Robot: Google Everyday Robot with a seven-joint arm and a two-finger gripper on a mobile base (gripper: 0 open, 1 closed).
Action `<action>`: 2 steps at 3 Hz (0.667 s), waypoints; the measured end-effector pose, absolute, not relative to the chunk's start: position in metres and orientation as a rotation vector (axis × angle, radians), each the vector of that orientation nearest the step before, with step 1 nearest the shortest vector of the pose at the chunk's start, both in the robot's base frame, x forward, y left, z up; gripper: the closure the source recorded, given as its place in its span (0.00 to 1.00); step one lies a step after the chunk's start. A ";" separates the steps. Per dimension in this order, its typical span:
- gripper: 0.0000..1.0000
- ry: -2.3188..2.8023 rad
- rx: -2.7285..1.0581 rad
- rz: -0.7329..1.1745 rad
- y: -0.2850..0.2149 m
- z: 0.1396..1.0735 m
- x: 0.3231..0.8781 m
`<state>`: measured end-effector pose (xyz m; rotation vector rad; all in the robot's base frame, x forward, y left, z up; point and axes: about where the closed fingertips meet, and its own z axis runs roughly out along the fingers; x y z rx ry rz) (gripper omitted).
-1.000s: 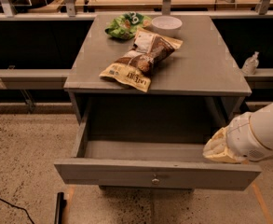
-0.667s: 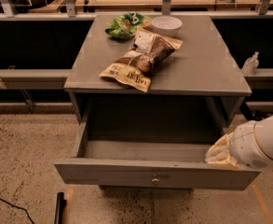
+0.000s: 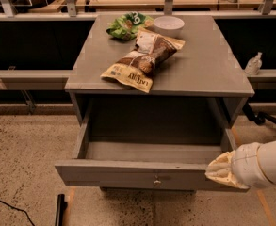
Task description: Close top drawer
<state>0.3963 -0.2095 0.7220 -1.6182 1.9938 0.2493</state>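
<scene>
The jaws are shut on the cream-covered gripper (image 3: 220, 170), which sits at the right front corner of the grey wooden top drawer (image 3: 137, 173), apparently touching it. The drawer stands pulled out, its grey floor showing. A brown-and-yellow snack bag (image 3: 142, 62), a green crinkled bag (image 3: 127, 26) and a white round bowl (image 3: 168, 25) rest on the grey cabinet top (image 3: 208, 65).

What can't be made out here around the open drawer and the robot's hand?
- Camera view: the gripper sits at the front right corner of the top drawer; its arm is cut off by the right edge.
- Anything below the top drawer is hidden by its pulled-out front.
- Most print on the brown snack bag is too small to read.
</scene>
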 end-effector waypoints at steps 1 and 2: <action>1.00 1.953 -1.652 0.223 -0.205 0.699 0.400; 1.00 1.915 -1.698 0.188 -0.200 0.680 0.401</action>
